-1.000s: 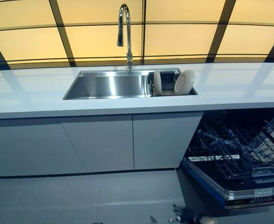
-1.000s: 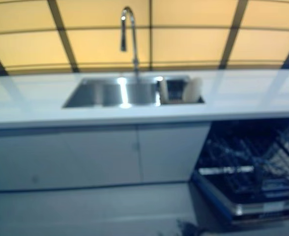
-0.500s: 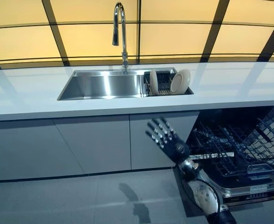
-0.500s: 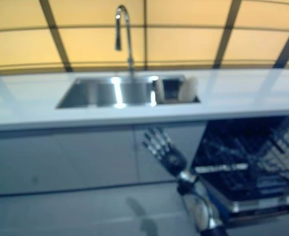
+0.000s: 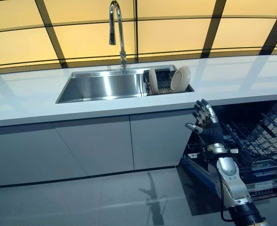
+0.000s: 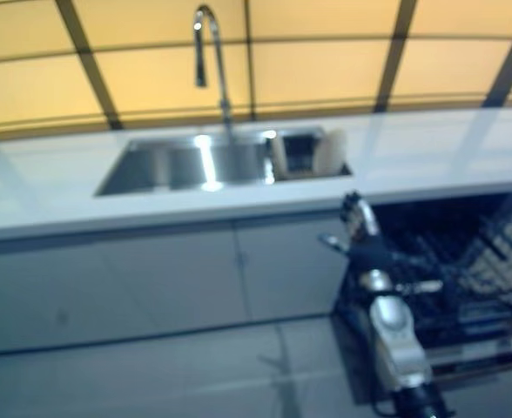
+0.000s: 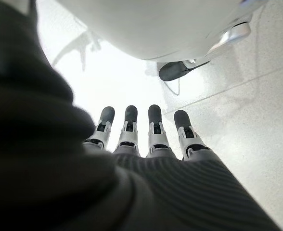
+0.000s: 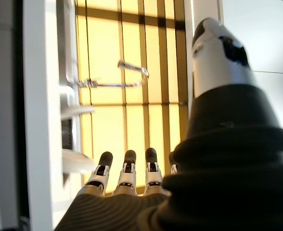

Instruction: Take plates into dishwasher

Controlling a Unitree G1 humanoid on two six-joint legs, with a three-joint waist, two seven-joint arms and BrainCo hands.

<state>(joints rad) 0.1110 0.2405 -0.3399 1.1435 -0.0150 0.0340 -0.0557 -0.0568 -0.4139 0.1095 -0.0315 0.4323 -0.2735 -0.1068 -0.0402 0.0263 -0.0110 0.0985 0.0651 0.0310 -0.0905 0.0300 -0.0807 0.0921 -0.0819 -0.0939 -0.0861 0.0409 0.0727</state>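
Two cream plates stand on edge in a dark dish rack [image 5: 163, 83] at the right end of the steel sink [image 5: 101, 87]: one edge-on [image 5: 153, 81], one facing me [image 5: 181, 78]. My right hand [image 5: 204, 120] is open and empty, fingers straight and pointing up. It is raised in front of the open dishwasher, just below the counter edge and below the plates. The dishwasher's wire rack [image 5: 258, 141] is pulled out over the lowered door [image 5: 265, 181]. My left hand [image 7: 155, 130] shows only in the left wrist view, open and empty, fingers pointing at the floor.
A tall chrome faucet [image 5: 114, 28] stands behind the sink. The white counter [image 5: 25, 101] runs the full width, with grey cabinet fronts [image 5: 96, 146] below. Yellow panelled windows [image 5: 171, 33] are behind. Grey floor [image 5: 82, 197] lies in front.
My right arm has risen into view from below. The hand then moved right and up, from the cabinet front to the dishwasher opening. The camera has shifted a little.
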